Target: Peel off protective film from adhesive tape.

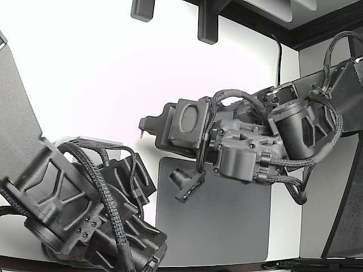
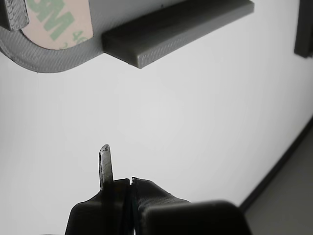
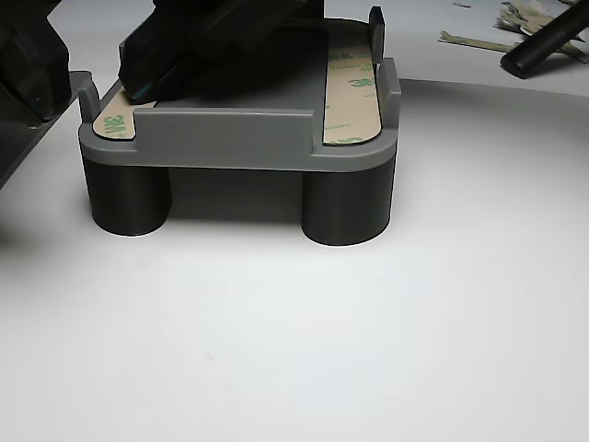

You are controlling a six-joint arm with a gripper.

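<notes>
Wrist view shows the hand (image 2: 117, 169) clenched, empty, apart from the taped fixture (image 2: 161, 29).

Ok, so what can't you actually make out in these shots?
- Left tape strip, other view: a dark arm covers most of it.
- Fixture, wrist view: cut off by the frame edge; only one corner and part of the printed liner show.
- Hand, wrist view: only the tips show; whether they pinch any film is unclear.
- Scraps, other view: cropped, too small to identify.

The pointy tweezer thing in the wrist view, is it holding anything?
No. The gripper tips are bare, with no film between them, and sit apart from the taped fixture.
</notes>
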